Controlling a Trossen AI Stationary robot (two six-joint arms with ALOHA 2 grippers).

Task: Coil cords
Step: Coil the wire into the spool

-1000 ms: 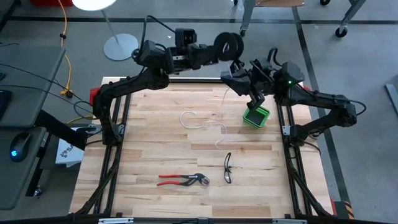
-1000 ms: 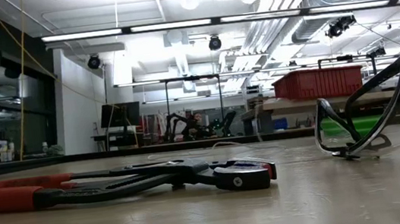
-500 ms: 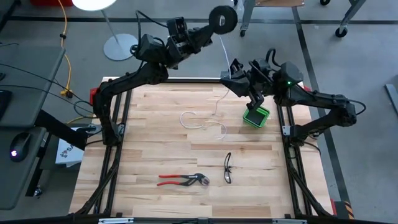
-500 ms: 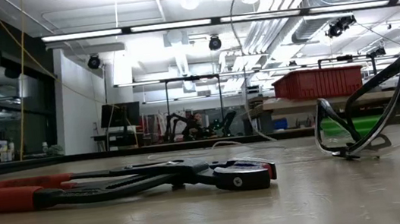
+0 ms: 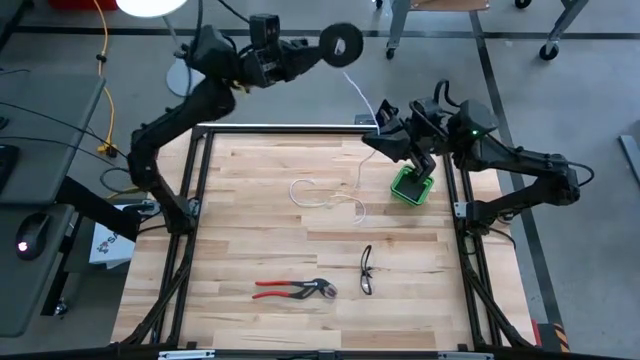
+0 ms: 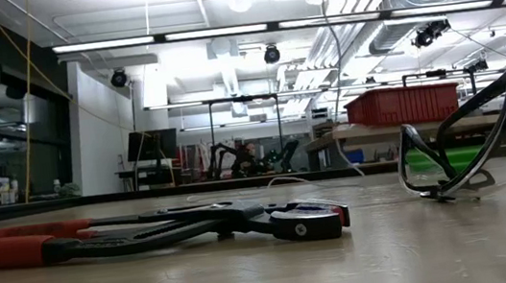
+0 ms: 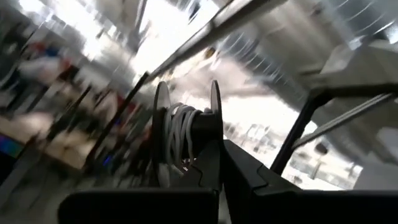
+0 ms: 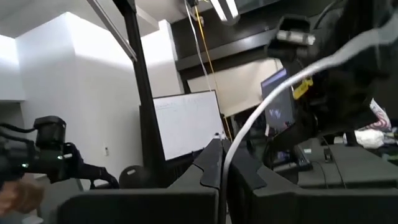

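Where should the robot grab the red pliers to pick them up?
Probably the red handles, coming from straight above. The pliers lie flat on the table with the thin handles side by side, so jaws could close across both. Right now the left gripper holds the spool and the right gripper holds the white cord.

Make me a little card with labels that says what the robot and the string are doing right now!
left gripper: raised beyond the table's far edge, shut on the spool
spool: black, some white cord wound on it
cord: white, runs from the spool past the right gripper, rest lies looped on the table
right gripper: near the far edge, shut on the cord
table: wooden
green box: by the right arm
pliers: red-handled, near edge
glasses: beside the pliers
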